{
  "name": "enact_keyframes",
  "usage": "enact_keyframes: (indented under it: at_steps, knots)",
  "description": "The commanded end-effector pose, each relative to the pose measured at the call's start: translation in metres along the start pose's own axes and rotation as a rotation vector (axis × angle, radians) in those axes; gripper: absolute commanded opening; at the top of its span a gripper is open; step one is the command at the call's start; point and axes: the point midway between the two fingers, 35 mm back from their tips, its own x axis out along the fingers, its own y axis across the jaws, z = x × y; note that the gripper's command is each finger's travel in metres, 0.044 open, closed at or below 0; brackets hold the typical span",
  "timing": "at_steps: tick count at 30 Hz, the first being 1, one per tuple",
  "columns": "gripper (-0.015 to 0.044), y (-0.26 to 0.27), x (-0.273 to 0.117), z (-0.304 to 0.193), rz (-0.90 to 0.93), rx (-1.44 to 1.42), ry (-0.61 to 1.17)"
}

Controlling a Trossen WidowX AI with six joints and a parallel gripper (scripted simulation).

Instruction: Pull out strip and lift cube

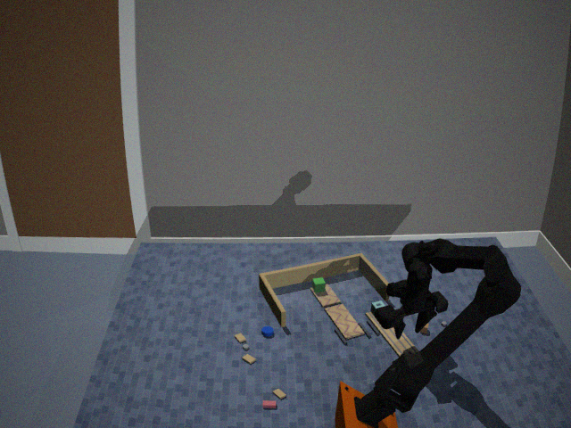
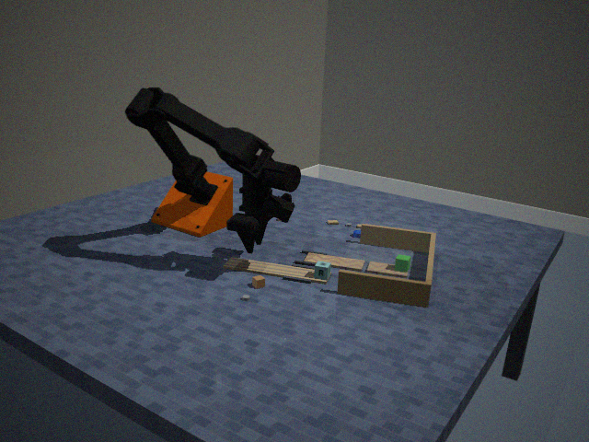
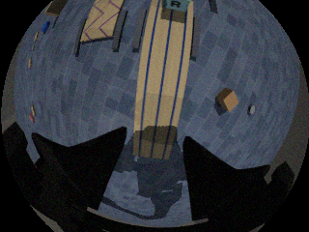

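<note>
The blue-striped strip [image 2: 281, 268] [image 3: 164, 72] is in one piece and lies outside the walls. The pale teal cube [image 1: 378, 306] [image 2: 322, 270] [image 3: 176, 6], marked R, sits on its far end. The zigzag strip [image 1: 343, 320] [image 2: 332, 261] [image 3: 103, 21] is split by a gap; its far piece [image 1: 326, 295] [image 2: 380, 267] carries a green cube [image 1: 318, 284] [image 2: 402, 262]. My gripper [image 1: 409, 333] [image 2: 255, 246] [image 3: 154, 135] is open and empty, above the striped strip's near end and well short of the R cube.
A three-sided wooden wall [image 1: 272, 301] [image 2: 385, 287] stands around the far piece. Dark rails flank both strips. An orange-brown block [image 2: 258, 282] [image 3: 227, 100] and a grey pebble [image 2: 245, 297] [image 3: 251, 109] lie beside the striped strip. A blue disc [image 1: 267, 332] and red block [image 1: 269, 404] lie left.
</note>
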Motion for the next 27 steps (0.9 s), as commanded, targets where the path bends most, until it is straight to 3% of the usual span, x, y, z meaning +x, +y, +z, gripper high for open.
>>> enact_keyframes:
  at_steps: [1, 4, 27]
  knots:
    - [0.0368, 0.000, -0.002, 0.015, -0.003, 0.004, 0.003]
    - [0.0440, 0.000, -0.003, 0.026, -0.003, 0.005, 0.002]
    - [0.0440, -0.001, -0.014, 0.107, -0.002, 0.007, -0.001]
